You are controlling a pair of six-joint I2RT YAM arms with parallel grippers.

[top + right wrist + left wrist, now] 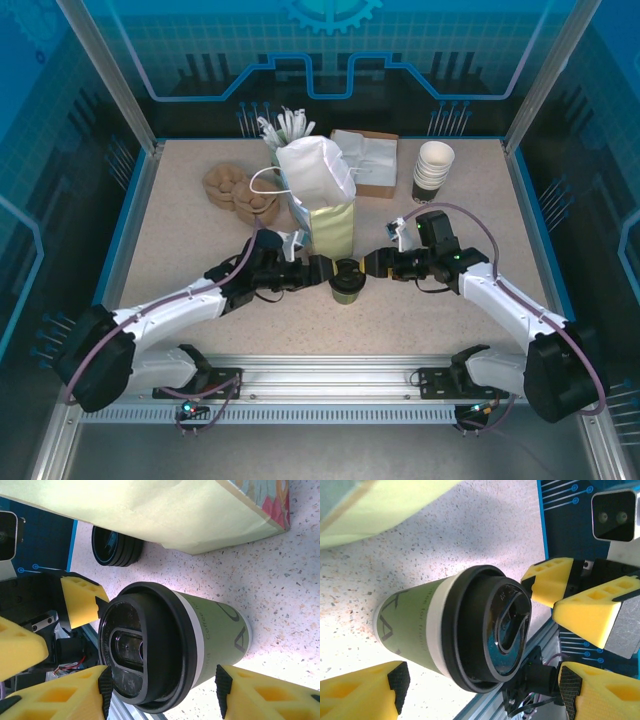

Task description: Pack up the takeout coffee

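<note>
**Speckled tabletop: lidded cup flanked by two spread grippers**

Beige speckled tabletop (180, 250) lies bare from the middle out to a raised blue border (133, 215) on the left and right. It is also bare down to a silver aluminium rail (330, 372) along the near edge.

Near the centre stands the small olive-green paper cup with a round black plastic lid (347, 282). It is upright, with an open strip of table between it and the rail. Just behind it, close but apart, rises a tall white paper bag with a pale green lower panel (325, 200). A short stack of loose black lids (112, 547) sits by the bag's foot.

Along the far edge are tan moulded pulp carriers (240, 190), a brown cardboard box of white napkins (365, 160) and a stack of lidless white-rimmed cups (433, 170).

Both arms lie low, reaching in from the near corners in a shallow V that meets at the cup. The left gripper (325, 268) points at the cup's left side, its yellow fingers (365, 692) spread wide with nothing clamped.

The right gripper (372, 264) faces the cup from the other side, its jaws also apart. In its wrist view one black pad (105, 690) sits by the lid's rim and the other sits low by the cup's wall. Whether either pad touches the cup cannot be made out.
</note>
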